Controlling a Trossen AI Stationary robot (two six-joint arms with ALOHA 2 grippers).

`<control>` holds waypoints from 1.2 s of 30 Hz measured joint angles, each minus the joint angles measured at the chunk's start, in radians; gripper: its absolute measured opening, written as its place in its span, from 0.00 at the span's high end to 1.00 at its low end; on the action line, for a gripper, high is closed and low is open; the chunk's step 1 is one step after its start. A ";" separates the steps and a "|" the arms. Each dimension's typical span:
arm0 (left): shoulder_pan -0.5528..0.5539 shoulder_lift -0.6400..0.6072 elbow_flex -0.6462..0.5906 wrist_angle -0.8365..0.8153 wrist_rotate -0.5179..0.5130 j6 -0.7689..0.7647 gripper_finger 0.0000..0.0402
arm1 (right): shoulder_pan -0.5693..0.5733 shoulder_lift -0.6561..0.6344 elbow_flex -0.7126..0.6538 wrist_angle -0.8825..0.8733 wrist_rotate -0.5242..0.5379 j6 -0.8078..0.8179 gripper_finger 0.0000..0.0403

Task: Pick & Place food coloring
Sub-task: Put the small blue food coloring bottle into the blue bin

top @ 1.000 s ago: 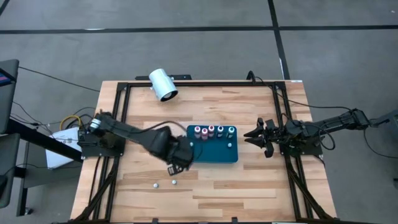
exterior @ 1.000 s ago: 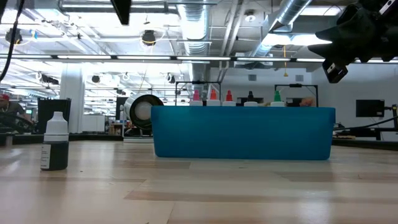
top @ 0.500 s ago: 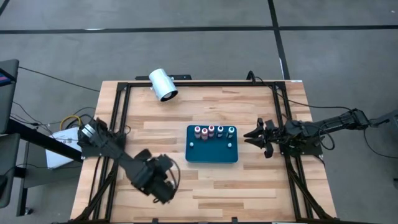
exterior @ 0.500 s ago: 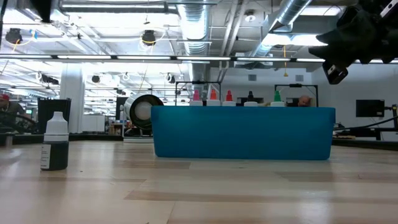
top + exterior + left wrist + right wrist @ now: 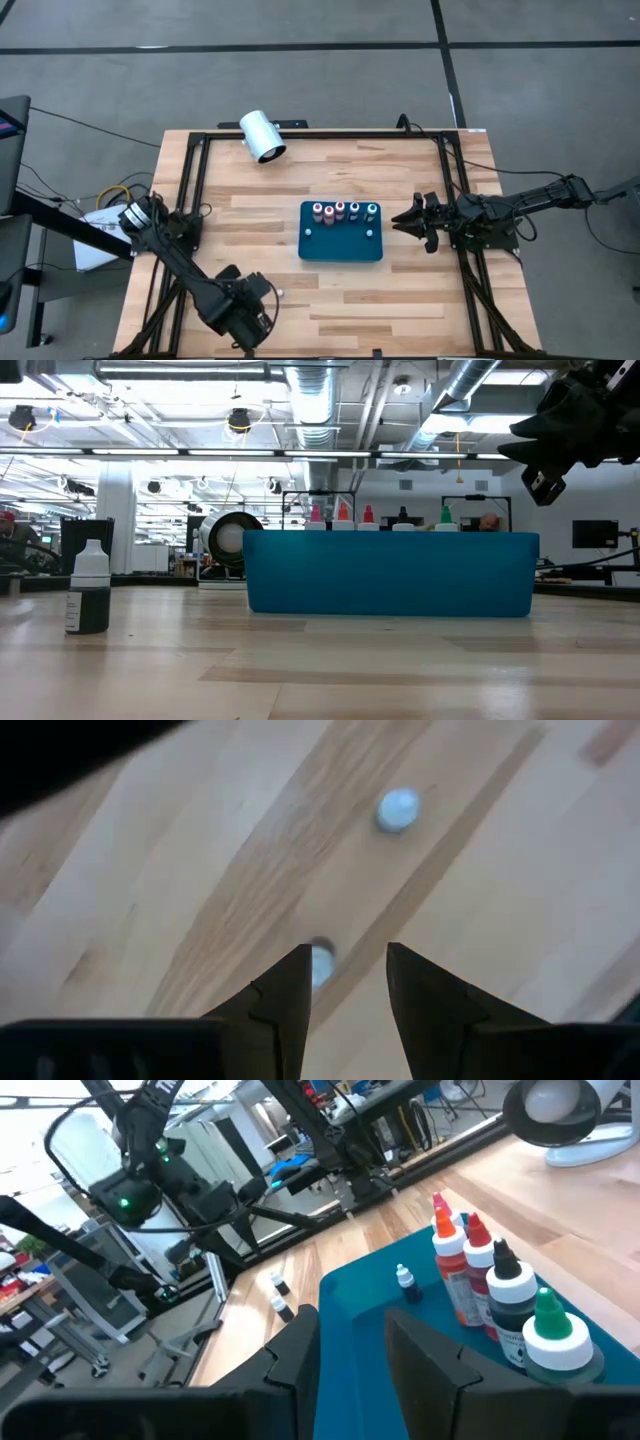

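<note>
Two loose food coloring bottles stand upright on the table near its front edge. From above, in the left wrist view, they show as white caps: one [image 5: 398,808] stands clear, the other [image 5: 320,963] is half hidden behind one finger. My left gripper [image 5: 345,982] hangs open above them, pointing down, and touches neither. The high view shows one loose bottle [image 5: 280,293], with my left gripper [image 5: 248,316] beside it. Several more bottles [image 5: 345,209] stand in the blue tray [image 5: 341,245]. My right gripper [image 5: 408,221] waits partly open, level, right of the tray.
A large white cylinder [image 5: 262,136] lies at the table's far left edge. A black frame [image 5: 200,180] runs around the tabletop. In the low view a dark-bodied, white-capped bottle [image 5: 88,588] stands left of the tray [image 5: 390,575]. Bare wood lies near and right of the tray.
My left gripper has swung from the blue tray's left end toward the table's near left. It has sunk lower and rolled about its own axis, and now hangs over the two loose bottles. Its fingers have stayed open. The bottles and tray have not moved.
</note>
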 joint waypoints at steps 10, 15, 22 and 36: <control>-0.070 -0.035 -0.109 0.025 0.014 -0.135 0.69 | 0.000 0.000 0.000 -0.002 0.000 0.000 0.75; -0.122 -0.157 -0.181 0.040 -0.088 -0.250 0.69 | 0.000 0.000 0.000 -0.049 -0.001 -0.001 0.75; -0.144 -0.298 -0.346 0.207 -0.095 -0.280 0.69 | 0.000 0.000 0.000 -0.073 -0.008 -0.182 0.75; -0.145 -0.340 -0.470 0.462 -0.115 -0.203 0.69 | -0.001 0.000 0.000 -0.076 0.000 -0.270 0.75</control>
